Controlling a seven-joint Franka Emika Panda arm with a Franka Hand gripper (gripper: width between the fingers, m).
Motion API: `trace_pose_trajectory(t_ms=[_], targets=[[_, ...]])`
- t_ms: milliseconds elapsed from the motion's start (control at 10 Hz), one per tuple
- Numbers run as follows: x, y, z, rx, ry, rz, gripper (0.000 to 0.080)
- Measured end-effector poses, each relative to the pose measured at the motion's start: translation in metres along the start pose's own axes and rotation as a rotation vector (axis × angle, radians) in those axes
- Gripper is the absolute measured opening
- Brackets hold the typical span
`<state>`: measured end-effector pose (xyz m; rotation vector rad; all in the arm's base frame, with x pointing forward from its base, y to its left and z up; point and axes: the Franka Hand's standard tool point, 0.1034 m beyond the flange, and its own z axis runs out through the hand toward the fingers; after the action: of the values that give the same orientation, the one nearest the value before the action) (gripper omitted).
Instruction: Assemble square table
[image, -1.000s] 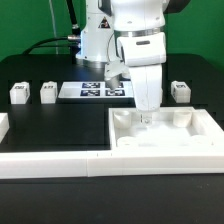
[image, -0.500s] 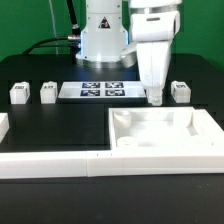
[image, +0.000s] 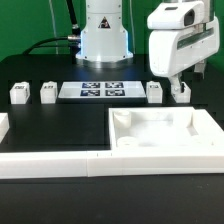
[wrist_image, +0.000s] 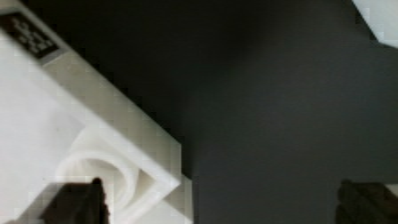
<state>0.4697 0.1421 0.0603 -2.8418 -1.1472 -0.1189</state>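
1. Black matte tabletop (image: 60, 125) carries every part.
2. Large white plastic square top (image: 160, 138) lies flat at the front of the exterior view's right, raised rim upward. Its shallow well shows bare white floor and moulded round corner sockets (wrist_image: 107, 175). The wrist view catches one such corner, with a black-and-white square tag (wrist_image: 36, 35) further along the rim.
3. Long white L-shaped rails (image: 50, 162) run along the front, against the top's near side.
4. Thin flat marker board (image: 97, 90) lies at the back, in the middle.
5. White two-finger gripper (wrist_image: 217, 202) hangs over the back right, beyond the top's far rim. Its dark fingers (wrist_image: 71, 200) are spread wide, with black surface and part of a white corner between them.
6. Four small white block legs (image: 18, 93) stand in a back row, all outside the top. Two are at the exterior view's left, one (image: 154, 92) is just right of the marker board, and one (image: 181, 91) is beside the gripper.
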Motion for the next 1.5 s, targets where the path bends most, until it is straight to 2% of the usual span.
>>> trace_pose_trajectory(t_ms=[200,300,400,500,700,1000,1100,1200,1400,1500], targets=[[0.0,-0.001,0.0,0.006,0.002,0.175,0.0649],[-0.001,-0.007,0.001,0.012,-0.003,0.301,0.0649],[-0.006,-0.023,0.003,0.018,-0.033,0.446,0.0649],[-0.011,-0.032,0.001,0.021,-0.07,0.532,0.0649],[-0.011,-0.042,0.006,0.028,-0.075,0.74,0.0649],[-0.011,-0.041,0.006,0.033,-0.1,0.713,0.0649],[-0.019,-0.046,0.01,0.044,-0.162,0.699,0.0649],[-0.027,-0.052,0.012,0.069,-0.294,0.679,0.0649],[-0.029,-0.054,0.022,0.106,-0.396,0.652,0.0649],[-0.03,-0.054,0.02,0.117,-0.439,0.651,0.0649]])
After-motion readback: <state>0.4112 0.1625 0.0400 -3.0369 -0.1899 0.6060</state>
